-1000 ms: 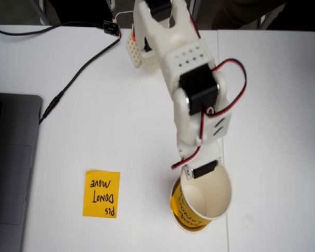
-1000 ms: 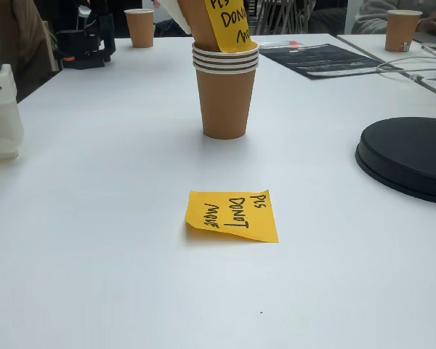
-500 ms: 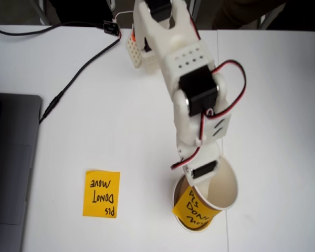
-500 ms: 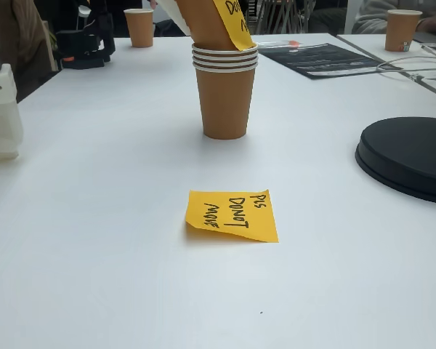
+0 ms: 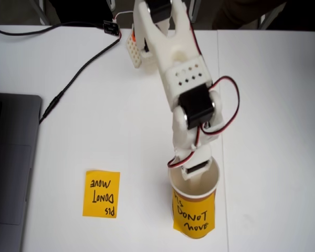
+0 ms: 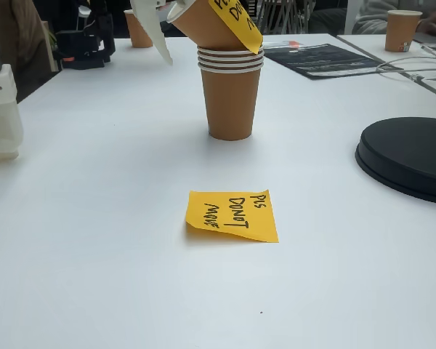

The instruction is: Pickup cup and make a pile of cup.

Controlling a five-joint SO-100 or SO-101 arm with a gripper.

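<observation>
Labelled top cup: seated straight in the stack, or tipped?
Tipped. The labelled cup leans sideways in the stack, not seated level.

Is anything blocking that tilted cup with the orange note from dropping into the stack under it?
Nothing visible: the tilted brown paper cup with the orange note sits partly inside the stack of brown paper cups. The hand grips its rim.

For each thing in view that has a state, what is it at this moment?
Top brown paper cup with the orange handwritten label: tilted, its base in the stack, gripper finger inside its rim.
Stack of brown paper cups: upright on the white table.
Flat orange sticky note: lying on the table, one edge slightly lifted.
Gripper: at the top cup's rim; grip cannot be told.
</observation>
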